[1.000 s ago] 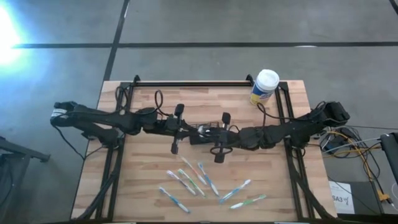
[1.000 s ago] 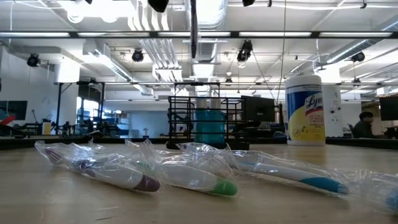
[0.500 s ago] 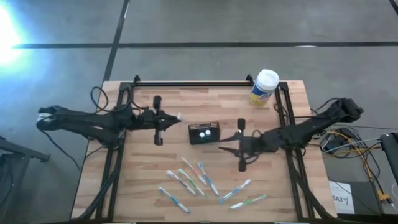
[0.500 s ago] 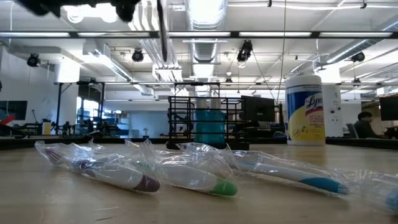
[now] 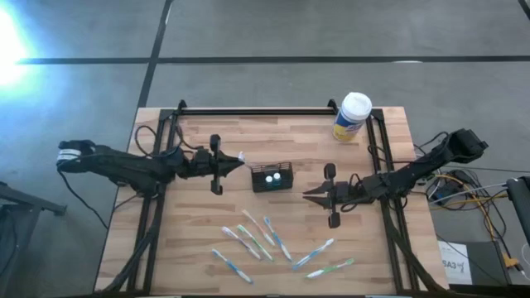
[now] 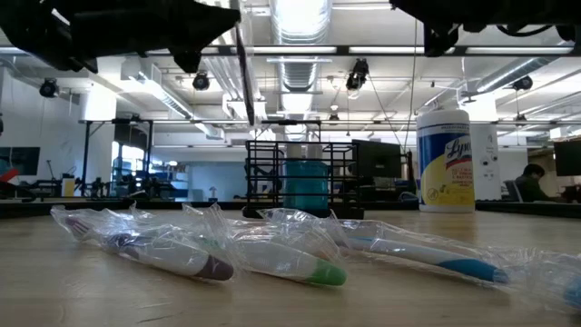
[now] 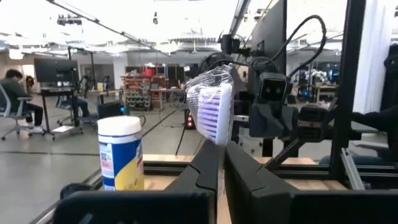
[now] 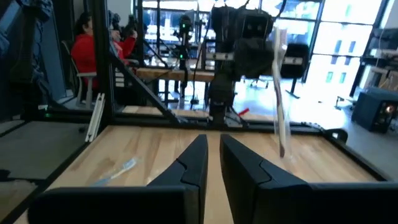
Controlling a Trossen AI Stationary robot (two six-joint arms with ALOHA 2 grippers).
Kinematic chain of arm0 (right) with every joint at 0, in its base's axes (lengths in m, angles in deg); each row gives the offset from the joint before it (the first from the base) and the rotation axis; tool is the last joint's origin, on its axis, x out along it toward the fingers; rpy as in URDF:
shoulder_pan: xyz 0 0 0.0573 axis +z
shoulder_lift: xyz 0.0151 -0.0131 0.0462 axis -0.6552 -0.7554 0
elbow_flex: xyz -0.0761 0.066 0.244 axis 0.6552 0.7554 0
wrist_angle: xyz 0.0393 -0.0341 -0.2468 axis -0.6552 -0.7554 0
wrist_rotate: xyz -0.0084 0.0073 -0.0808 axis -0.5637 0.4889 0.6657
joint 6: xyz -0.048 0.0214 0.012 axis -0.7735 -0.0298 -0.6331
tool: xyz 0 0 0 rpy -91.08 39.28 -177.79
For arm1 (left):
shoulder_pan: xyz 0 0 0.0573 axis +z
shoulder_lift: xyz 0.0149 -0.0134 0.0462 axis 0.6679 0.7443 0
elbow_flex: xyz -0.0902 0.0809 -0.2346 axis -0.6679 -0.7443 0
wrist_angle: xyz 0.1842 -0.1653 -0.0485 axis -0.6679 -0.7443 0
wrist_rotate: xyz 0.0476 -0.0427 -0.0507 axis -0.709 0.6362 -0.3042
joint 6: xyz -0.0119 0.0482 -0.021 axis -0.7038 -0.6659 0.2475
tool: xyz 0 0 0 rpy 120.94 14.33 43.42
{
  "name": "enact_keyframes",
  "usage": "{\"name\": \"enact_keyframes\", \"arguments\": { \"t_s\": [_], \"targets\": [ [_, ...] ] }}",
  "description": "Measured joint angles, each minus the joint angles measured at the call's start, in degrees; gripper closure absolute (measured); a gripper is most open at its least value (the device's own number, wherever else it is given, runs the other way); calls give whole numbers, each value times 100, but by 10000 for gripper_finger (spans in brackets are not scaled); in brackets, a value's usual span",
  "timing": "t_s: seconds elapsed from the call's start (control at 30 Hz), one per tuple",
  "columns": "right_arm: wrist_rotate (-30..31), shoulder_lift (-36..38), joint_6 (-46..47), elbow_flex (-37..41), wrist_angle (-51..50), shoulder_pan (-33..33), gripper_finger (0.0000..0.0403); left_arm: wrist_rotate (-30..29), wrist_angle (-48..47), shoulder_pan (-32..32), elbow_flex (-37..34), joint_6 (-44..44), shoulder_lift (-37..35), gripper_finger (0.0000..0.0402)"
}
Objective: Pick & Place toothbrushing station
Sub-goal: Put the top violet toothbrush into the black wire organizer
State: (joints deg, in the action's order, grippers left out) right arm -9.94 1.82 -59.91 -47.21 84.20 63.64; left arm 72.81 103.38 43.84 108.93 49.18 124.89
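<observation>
High view: the toothbrushing station [image 5: 272, 178] stands mid-bench [image 5: 381, 257] between both claws. The left claw [image 5: 234, 160] grips a wrapped toothbrush [image 7: 212, 106]; the right claw [image 5: 308, 196] is narrow, holding nothing.

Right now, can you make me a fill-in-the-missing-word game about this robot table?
1. The left gripper is shut on a wrapped ____.
2. The canister near the table's back edge has a ____ cap.
3. The toothbrushing station sits ____ the two grippers.
4. The right gripper holds ____.

Missing words: toothbrush; white; between; nothing
</observation>
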Motion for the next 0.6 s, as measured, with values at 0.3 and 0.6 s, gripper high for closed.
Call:
{"name": "enact_keyframes", "arguments": {
  "t_s": [0.3, 0.6],
  "targets": [
    [0, 0, 200, 168, 22, 4, 367, -90, 325, 49, 86, -46, 772, 393],
    [0, 0, 373, 279, 153, 4, 367, -217, 564, 97, 77, 4, 1269, 393]
  ]
}}
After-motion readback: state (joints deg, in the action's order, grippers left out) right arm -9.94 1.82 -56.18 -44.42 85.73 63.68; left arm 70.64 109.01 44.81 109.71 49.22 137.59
